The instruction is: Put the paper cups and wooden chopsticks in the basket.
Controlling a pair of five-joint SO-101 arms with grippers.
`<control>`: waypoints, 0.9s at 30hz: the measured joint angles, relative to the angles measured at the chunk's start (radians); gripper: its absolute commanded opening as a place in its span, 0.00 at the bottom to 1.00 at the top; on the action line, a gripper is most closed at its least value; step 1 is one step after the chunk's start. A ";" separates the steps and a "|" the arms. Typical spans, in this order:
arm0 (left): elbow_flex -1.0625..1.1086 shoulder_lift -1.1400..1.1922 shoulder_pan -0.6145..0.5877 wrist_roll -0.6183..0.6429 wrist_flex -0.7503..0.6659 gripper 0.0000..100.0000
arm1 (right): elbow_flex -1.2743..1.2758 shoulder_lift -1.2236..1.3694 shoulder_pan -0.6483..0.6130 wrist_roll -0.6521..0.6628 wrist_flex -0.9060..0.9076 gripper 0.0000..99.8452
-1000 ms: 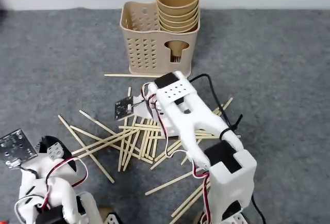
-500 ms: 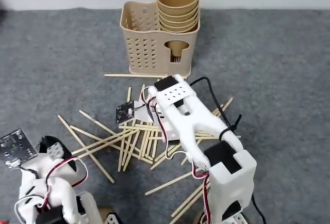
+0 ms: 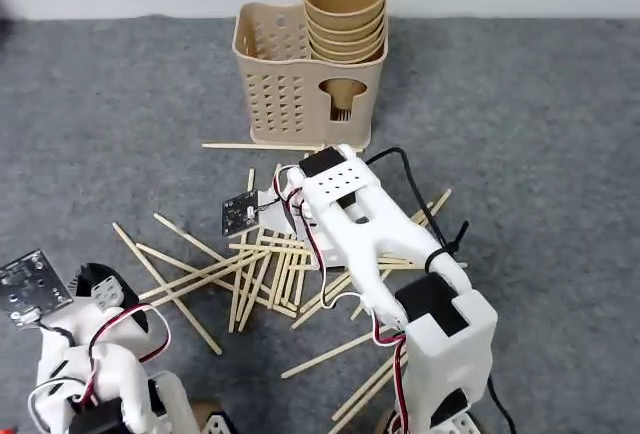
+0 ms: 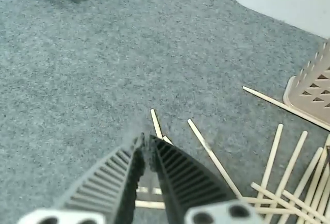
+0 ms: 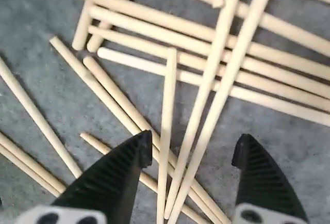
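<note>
Chopsticks (image 5: 168, 105) scattered under right claw (image 5: 193, 137), spread wide; left claw (image 4: 147, 140) clenched shut; bare carpet (image 3: 520, 104) flanks basket (image 3: 285, 84).

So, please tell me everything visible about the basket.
The basket is a beige, plastic-looking box with rounded corners, its walls pierced by rows of small holes, its front by one larger bulb-shaped cutout. It stands upright on the grey carpet at the table's far side. A stack of paper cups sits in one end and rises above the rim; nothing rises from the other end. One chopstick lies along its front foot; whether they touch is unclear.
</note>
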 measured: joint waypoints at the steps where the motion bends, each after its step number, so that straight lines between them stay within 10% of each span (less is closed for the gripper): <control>1: 0.000 0.000 0.000 0.000 0.000 0.02 | 0.000 0.006 0.000 0.000 0.000 0.25; 13: 0.000 0.000 0.000 0.000 0.000 0.02 | 0.006 0.072 0.000 0.000 -0.002 0.25; 19: 0.000 0.000 0.000 0.000 0.000 0.02 | 0.005 0.072 0.000 -0.002 -0.002 0.01; 27: 0.000 0.000 0.000 0.000 0.000 0.02 | 0.006 0.072 0.000 -0.002 -0.002 0.01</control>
